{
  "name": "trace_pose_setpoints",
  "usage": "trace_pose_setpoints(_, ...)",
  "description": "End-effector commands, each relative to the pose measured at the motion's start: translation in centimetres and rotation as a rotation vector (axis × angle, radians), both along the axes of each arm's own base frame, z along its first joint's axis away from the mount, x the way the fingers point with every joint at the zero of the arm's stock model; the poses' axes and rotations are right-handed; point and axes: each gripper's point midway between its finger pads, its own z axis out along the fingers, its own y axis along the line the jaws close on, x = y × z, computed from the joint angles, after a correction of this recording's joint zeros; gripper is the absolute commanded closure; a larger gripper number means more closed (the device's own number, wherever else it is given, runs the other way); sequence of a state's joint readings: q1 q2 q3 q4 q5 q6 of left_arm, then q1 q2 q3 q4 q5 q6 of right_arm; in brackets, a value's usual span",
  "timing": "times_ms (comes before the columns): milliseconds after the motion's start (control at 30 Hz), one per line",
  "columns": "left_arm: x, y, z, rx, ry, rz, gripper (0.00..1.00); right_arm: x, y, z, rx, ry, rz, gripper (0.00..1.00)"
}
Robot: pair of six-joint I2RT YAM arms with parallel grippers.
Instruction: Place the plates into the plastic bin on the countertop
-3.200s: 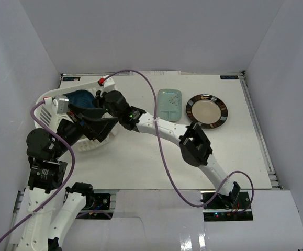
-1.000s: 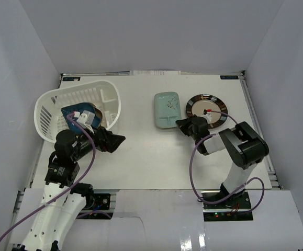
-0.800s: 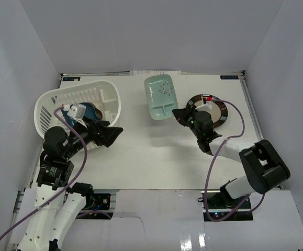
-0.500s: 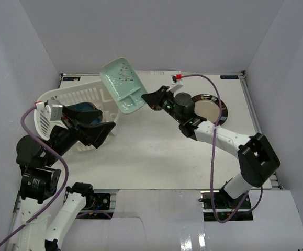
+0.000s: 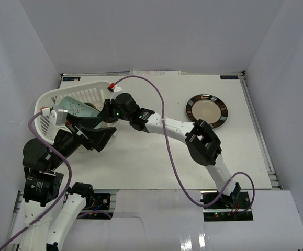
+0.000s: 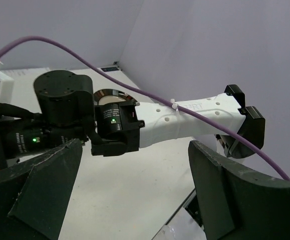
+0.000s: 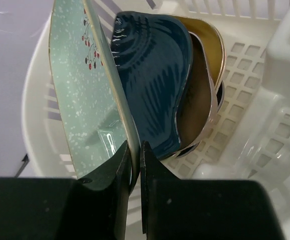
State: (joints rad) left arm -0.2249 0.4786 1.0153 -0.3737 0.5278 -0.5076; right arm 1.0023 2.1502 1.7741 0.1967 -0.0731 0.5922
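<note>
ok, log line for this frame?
right gripper: shut on teal plate, on edge in bin beside blue plate | left gripper: open | round plate: on countertop

The teal plate (image 7: 84, 100) in the black right claw (image 7: 134, 161) is pale, flecked with white, with small red berries on dark sprigs. Just right of the claw, the dark blue plate (image 7: 155, 85) has fine ribbed lines like leaf veins. Behind it is a brown plate (image 7: 200, 85) with a yellowish rim. The basket (image 7: 245, 105) is white. Far from the claw, the round plate (image 5: 206, 110) is beige with a black rim. The cable (image 6: 165, 99) is purple.
</note>
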Motion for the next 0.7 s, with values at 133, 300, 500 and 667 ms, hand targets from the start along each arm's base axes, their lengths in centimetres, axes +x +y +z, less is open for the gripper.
trace_pose_setpoints(133, 0.7, 0.4, -3.0, 0.03, 0.066, 0.036, 0.02, 1.6, 3.1, 5.7, 0.106, -0.098, -0.021, 0.92)
trace_pose_setpoints(300, 1.3, 0.6, -4.3, 0.046, 0.089, 0.056, 0.02, 3.2, 2.9, 4.0, 0.051, -0.1, -0.097, 0.78)
trace_pose_setpoints(500, 2.1, 0.7, -6.2, 0.066, 0.127, 0.077, 0.02, 3.7, 1.6, 3.7, 0.033, -0.128, -0.153, 0.53)
trace_pose_setpoints(667, 2.4, 1.0, -6.5, 0.078, 0.13, 0.095, 0.02, 3.2, -0.7, 7.9, 0.091, -0.19, -0.177, 0.46)
